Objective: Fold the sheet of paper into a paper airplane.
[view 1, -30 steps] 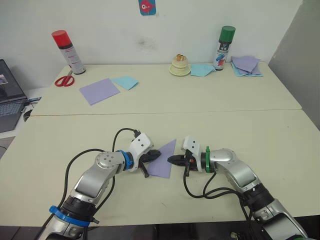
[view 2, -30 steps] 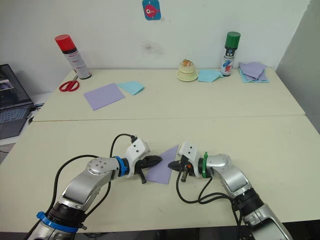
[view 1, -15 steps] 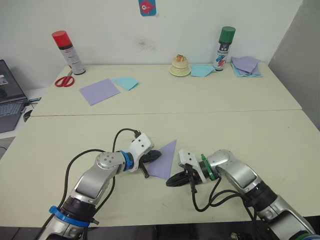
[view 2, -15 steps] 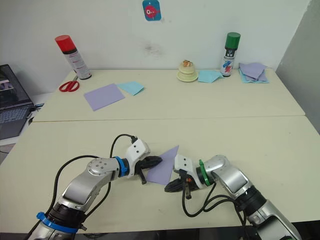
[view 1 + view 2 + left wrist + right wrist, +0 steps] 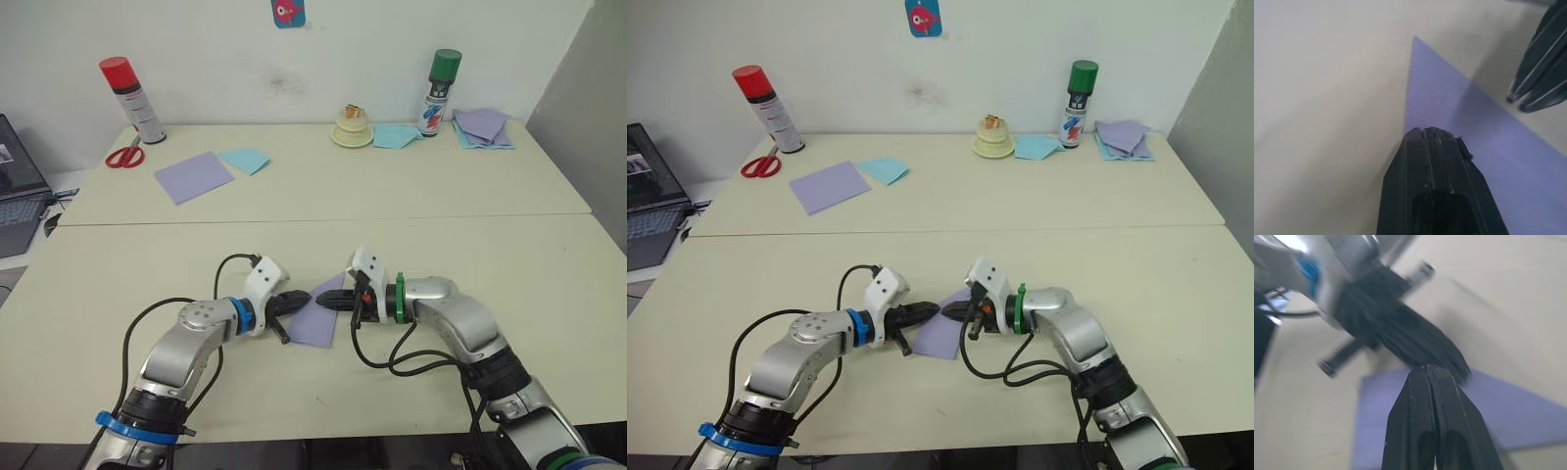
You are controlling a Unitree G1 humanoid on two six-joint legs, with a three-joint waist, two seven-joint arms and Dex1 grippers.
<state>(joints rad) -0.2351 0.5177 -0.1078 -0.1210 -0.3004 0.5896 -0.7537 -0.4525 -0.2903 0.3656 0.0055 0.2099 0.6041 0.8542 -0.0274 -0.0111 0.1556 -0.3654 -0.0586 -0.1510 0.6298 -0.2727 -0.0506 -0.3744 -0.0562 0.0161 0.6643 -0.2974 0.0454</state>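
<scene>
The sheet of paper (image 5: 318,321) is a lavender folded triangle lying flat on the near table, its point toward the far side. My left gripper (image 5: 302,300) is shut, with its tip resting on the sheet's left edge (image 5: 1459,112). From the right, my right gripper (image 5: 324,302) comes in shut and hovers over the sheet's upper part. The two tips nearly meet. In the right wrist view the left gripper's fingers (image 5: 1415,340) lie just beyond my own tip, over the sheet (image 5: 1508,401). No paper airplane shape shows.
On the far table stand a red-capped spray can (image 5: 124,98), scissors (image 5: 124,155), a smooth lavender square (image 5: 194,177), a pale blue sheet (image 5: 244,160), a small cream object (image 5: 352,127), a green-capped can (image 5: 439,93) and a pile of sheets (image 5: 482,129). A laptop (image 5: 18,186) sits at far left.
My right gripper dipped toward the table's near edge, then swung back up over the sheet, ending tip to tip with the left gripper. The left gripper and the sheet barely moved.
</scene>
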